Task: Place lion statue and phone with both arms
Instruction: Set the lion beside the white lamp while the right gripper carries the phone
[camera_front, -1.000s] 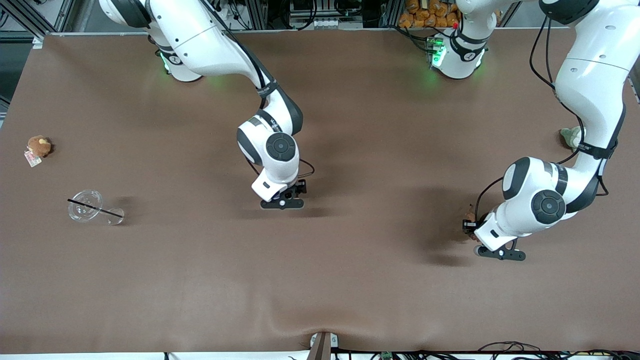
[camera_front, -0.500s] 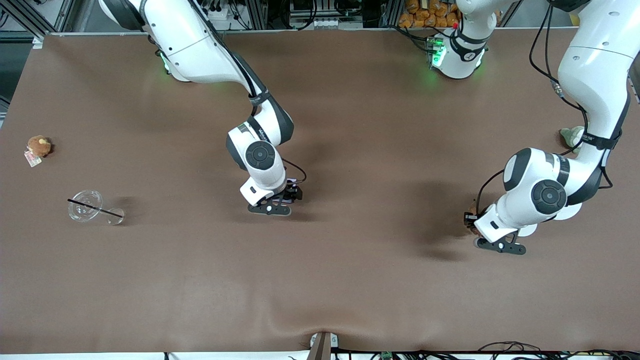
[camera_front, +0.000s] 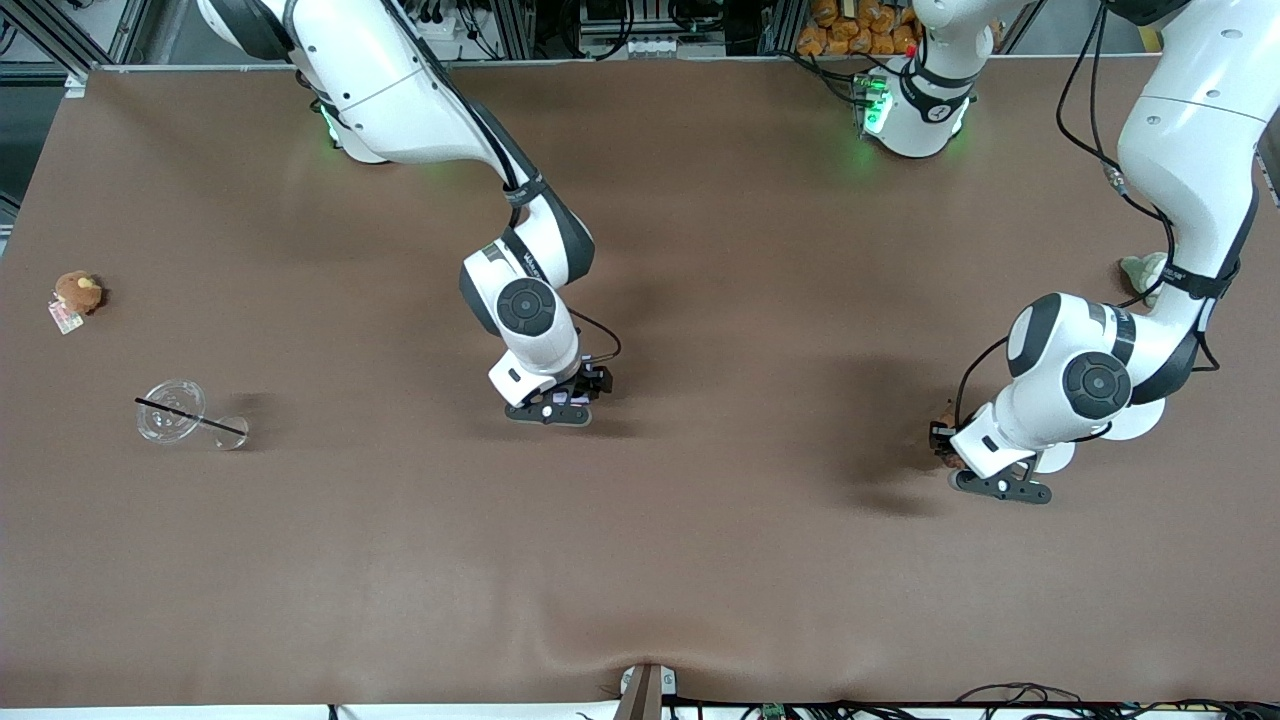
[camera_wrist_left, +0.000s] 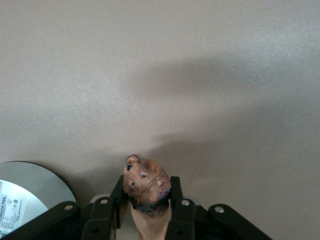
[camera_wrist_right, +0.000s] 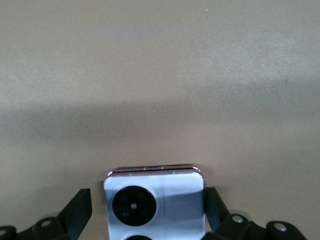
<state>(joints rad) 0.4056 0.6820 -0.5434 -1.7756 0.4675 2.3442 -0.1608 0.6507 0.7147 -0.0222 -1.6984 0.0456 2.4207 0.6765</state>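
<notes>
While held aloft: lion statue.

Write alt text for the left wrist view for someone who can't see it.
The left gripper holds the lion statue, its jaws shut on the orange-brown figurine's body, its darker head poking out over the bare brown table. A grey disc with a white label shows at one corner.

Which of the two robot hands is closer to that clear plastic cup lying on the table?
The right gripper, open around the phone at mid-table, is closer to the cup. The left gripper, holding the lion statue, is over the left arm's end.
</notes>
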